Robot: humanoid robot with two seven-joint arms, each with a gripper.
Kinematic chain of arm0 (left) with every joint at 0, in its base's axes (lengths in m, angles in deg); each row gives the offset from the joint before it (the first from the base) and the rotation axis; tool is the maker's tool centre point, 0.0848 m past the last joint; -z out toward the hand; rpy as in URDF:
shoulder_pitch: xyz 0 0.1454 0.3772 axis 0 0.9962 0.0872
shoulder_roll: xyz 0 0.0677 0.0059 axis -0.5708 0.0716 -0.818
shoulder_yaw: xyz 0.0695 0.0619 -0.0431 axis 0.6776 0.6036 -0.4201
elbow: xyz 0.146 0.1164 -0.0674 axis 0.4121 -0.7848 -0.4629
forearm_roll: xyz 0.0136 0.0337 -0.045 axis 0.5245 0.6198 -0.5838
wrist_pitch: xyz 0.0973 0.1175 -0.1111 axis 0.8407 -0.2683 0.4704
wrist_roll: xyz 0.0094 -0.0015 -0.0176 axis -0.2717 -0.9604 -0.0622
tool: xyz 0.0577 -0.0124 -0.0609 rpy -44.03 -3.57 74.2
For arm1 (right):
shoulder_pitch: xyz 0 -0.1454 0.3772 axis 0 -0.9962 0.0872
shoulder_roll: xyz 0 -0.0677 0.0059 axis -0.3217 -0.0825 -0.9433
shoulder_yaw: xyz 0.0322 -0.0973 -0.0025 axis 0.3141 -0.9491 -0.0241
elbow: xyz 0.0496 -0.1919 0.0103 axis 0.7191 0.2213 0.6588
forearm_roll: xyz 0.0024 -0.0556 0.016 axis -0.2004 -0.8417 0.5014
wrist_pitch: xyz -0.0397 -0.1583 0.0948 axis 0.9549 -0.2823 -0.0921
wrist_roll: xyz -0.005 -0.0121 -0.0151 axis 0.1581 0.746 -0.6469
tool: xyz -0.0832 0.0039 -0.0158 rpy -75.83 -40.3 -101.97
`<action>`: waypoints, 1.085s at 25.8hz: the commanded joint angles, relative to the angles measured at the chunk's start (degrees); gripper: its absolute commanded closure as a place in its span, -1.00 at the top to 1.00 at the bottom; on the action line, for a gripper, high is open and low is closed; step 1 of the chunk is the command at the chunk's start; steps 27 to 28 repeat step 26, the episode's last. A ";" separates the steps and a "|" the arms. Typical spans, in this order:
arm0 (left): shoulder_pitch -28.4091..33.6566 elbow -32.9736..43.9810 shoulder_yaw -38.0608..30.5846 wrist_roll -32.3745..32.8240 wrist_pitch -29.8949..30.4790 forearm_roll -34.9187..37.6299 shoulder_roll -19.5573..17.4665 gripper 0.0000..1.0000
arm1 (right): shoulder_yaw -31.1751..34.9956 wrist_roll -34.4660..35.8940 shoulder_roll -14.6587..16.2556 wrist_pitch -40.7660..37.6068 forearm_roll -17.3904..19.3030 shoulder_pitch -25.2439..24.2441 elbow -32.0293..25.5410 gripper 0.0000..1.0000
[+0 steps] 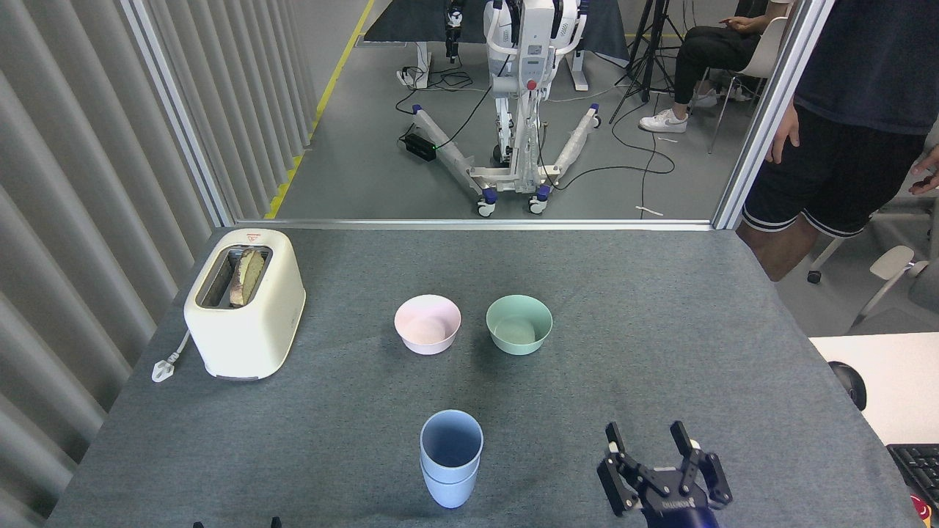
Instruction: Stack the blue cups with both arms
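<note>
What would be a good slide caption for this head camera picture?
Two blue cups stand nested on the grey table; the open right gripper sits apart, empty.

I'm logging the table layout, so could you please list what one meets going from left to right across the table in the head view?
Toaster → pink bowl → stacked blue cups → mint-green bowl → right gripper, open and empty.

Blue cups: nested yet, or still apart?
Nested: the blue cups stand upright as one stack, one rim just below the other. Right gripper is clear, jaws open.
</note>
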 commanded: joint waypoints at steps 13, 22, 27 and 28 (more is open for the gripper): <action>-0.55 1.48 2.53 0.53 0.36 0.00 0.08 1.00 | 1.78 5.54 0.98 0.36 0.21 -9.47 0.50 1.00; -0.47 1.57 2.53 0.62 0.44 0.09 0.08 1.00 | 1.87 5.37 0.10 -0.08 0.74 -9.65 0.77 1.00; -0.47 1.48 2.53 0.62 0.44 0.09 0.08 1.00 | 1.87 5.28 0.19 0.01 0.74 -9.65 0.77 1.00; -0.47 1.48 2.53 0.62 0.44 0.09 0.08 1.00 | 1.87 5.28 0.19 0.01 0.74 -9.65 0.77 1.00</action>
